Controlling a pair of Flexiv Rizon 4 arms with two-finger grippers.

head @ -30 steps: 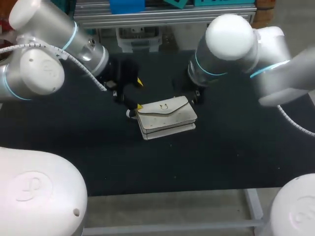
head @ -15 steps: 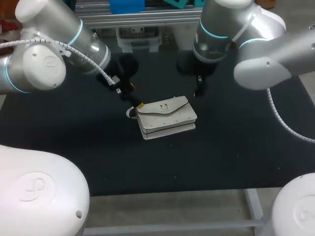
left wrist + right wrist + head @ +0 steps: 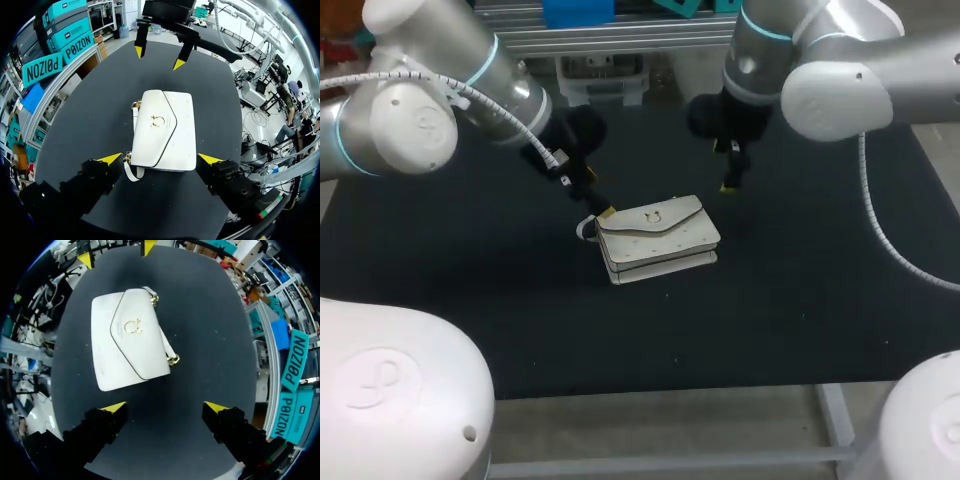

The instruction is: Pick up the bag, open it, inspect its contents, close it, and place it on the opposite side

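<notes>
Right end effector (image 3: 728,172) moved sideways, fingers apart; bag stayed flat on counter (image 3: 800,300) ahead. Left end effector (image 3: 160,159), fingers apart, straddled bag's strap end. Bag likely light, semi-stiff, smooth; best gripped across that end.

In the head view you clearly see only one yellow tip of the left gripper (image 3: 604,209), at a corner of the white handbag (image 3: 660,240). Its other finger is partly hidden under the arm, and you cannot tell whether that tip touches the bag. The right gripper (image 3: 725,185) likewise shows you a single tip clearly, and a sliver of the other. The shut flap (image 3: 156,125) hides the bag's inside, and the strap (image 3: 131,172) passes out of sight under the bag's edge. In the right wrist view the left gripper's tips show at the top.
</notes>
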